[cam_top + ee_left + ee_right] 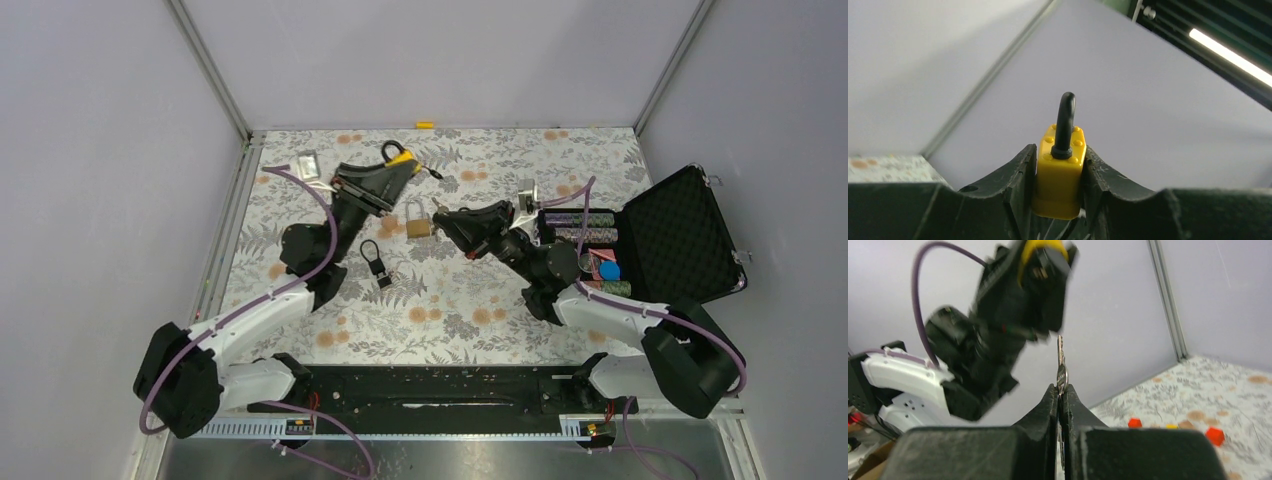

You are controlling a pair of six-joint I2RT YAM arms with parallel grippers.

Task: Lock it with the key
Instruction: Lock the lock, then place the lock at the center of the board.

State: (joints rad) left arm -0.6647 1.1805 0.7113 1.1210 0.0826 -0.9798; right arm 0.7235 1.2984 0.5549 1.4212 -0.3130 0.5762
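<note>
1. So, the key (1061, 371) is a small, thin piece of rigid metal, and light. It is smooth too, so I judge it could swivel or slip if the blade meets the keyway off-line. It is best held flat across the bow with the blade left free.
2. That is how it sits: my right gripper (1062, 390) is pinched tight on the bow. The blade stands up past the fingertips, in the air above the table.
3. The yellow padlock (1060, 172) has a hard, blocky body, heavier than the key by my guess, and its flat sides are the place to grip. My left gripper (1060, 152) is clamped across them, with the black shackle (1065, 120) sticking out.
4. In the right wrist view the padlock hangs near and above the key tip, not touching it. It is blurred, so I cannot pick out the keyhole.
5. A brass padlock (418, 224) lies on the floral table (480, 300) between the arms.
</note>
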